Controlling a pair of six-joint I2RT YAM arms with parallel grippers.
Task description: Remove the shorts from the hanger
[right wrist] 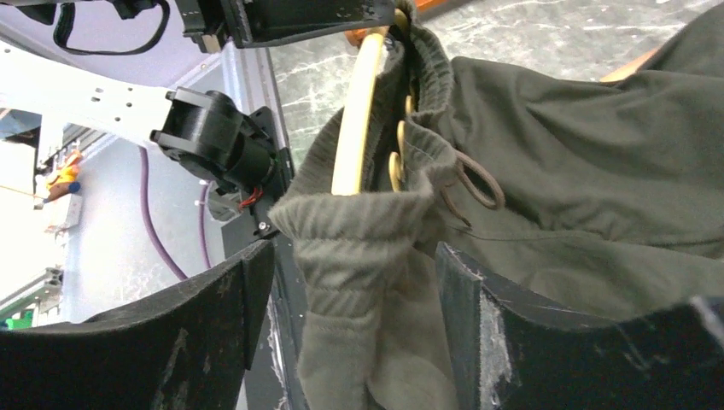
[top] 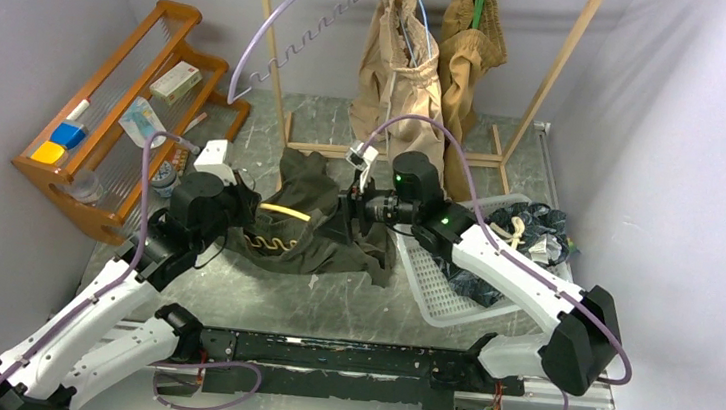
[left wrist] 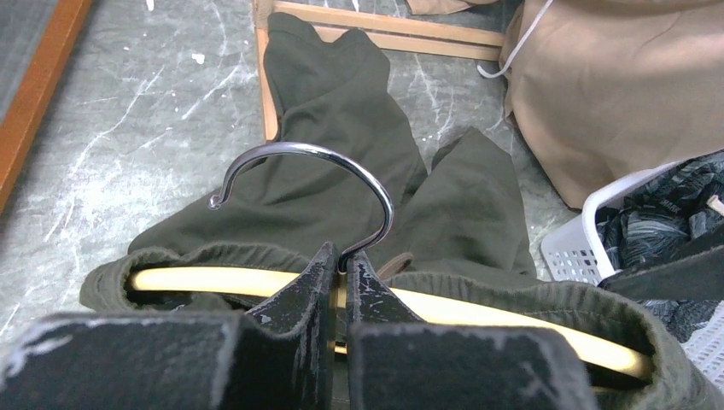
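Note:
The olive green shorts (top: 311,230) lie on the table, their waistband still around a pale yellow hanger (top: 285,213) with a metal hook (left wrist: 318,162). My left gripper (left wrist: 340,266) is shut on the hanger (left wrist: 196,280) at the foot of the hook. The shorts' legs (left wrist: 341,111) trail away over the marble top. My right gripper (right wrist: 354,278) is open, and its jaws stand on either side of the bunched waistband end (right wrist: 359,248) without pinching it. The hanger's tip (right wrist: 363,111) shows inside that waistband.
A white basket (top: 436,287) at the right holds navy printed shorts (top: 537,232). Beige shorts (top: 403,63) and tan-brown shorts (top: 470,40) hang on the wooden rack (top: 553,73) behind. An empty lavender hanger (top: 290,32) hangs there too. An orange shelf (top: 111,116) stands at the left.

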